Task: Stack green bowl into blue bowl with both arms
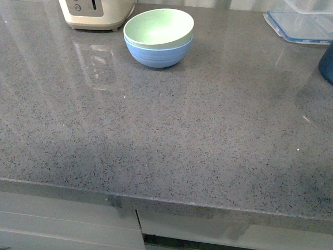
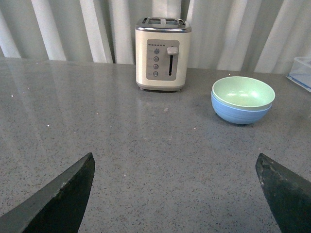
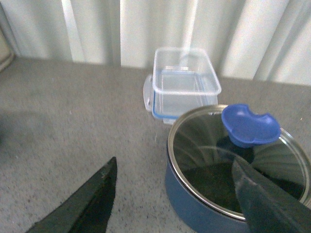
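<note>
The green bowl (image 1: 157, 27) sits inside the blue bowl (image 1: 158, 53), far back on the worktop (image 1: 171, 135). A toaster (image 1: 96, 13) stands just to their left, near but not touching. Far off to the right, at the back, is a clear box (image 1: 302, 23). A pot with a lid (image 3: 233, 165) stands in front of that box

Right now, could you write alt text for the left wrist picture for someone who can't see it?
A pale green bowl sits nested inside a light-blue bowl on a grey speckled countertop, with a cream two-slot toaster apart from them. The left gripper is open, its dark fingertips framing the foreground.
</note>
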`<state>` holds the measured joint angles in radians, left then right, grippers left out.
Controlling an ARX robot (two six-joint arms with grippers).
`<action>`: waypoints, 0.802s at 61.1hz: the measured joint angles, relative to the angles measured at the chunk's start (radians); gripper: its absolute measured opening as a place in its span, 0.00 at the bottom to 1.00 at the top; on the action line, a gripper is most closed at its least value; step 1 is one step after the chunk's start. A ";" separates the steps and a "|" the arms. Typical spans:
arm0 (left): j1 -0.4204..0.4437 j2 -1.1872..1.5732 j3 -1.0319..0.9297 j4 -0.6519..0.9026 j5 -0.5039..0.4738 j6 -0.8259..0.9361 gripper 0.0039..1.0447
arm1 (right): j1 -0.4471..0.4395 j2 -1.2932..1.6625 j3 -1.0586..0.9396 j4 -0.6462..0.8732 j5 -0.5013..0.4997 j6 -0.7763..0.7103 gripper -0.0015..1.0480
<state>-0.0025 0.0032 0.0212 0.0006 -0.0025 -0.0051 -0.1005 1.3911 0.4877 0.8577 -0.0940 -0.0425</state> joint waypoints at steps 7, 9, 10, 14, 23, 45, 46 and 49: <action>0.000 0.000 0.000 0.000 0.000 0.000 0.94 | 0.015 -0.094 -0.096 0.053 0.017 0.023 0.34; 0.000 0.000 0.000 0.000 0.000 0.000 0.94 | 0.019 -0.111 -0.117 0.055 0.021 0.024 0.29; 0.000 0.000 0.000 0.000 0.000 0.000 0.94 | 0.022 -0.121 -0.132 0.056 0.023 0.025 0.26; 0.000 0.000 0.000 0.000 0.000 0.000 0.94 | 0.032 -0.151 -0.174 0.056 0.026 0.027 0.16; 0.000 0.000 0.000 0.000 0.000 0.000 0.94 | 0.080 -0.255 -0.264 0.045 0.094 0.032 0.01; 0.000 0.000 0.000 0.000 0.000 0.000 0.94 | 0.098 -0.481 -0.391 -0.060 0.094 0.032 0.01; 0.000 0.000 0.000 0.000 0.000 0.000 0.94 | 0.098 -0.494 -0.396 -0.068 0.094 0.032 0.01; 0.000 0.000 0.000 0.000 0.000 0.000 0.94 | 0.098 -0.520 -0.406 -0.083 0.093 0.032 0.01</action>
<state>-0.0025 0.0032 0.0212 0.0006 -0.0025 -0.0051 -0.0021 0.8715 0.0818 0.7746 -0.0006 -0.0109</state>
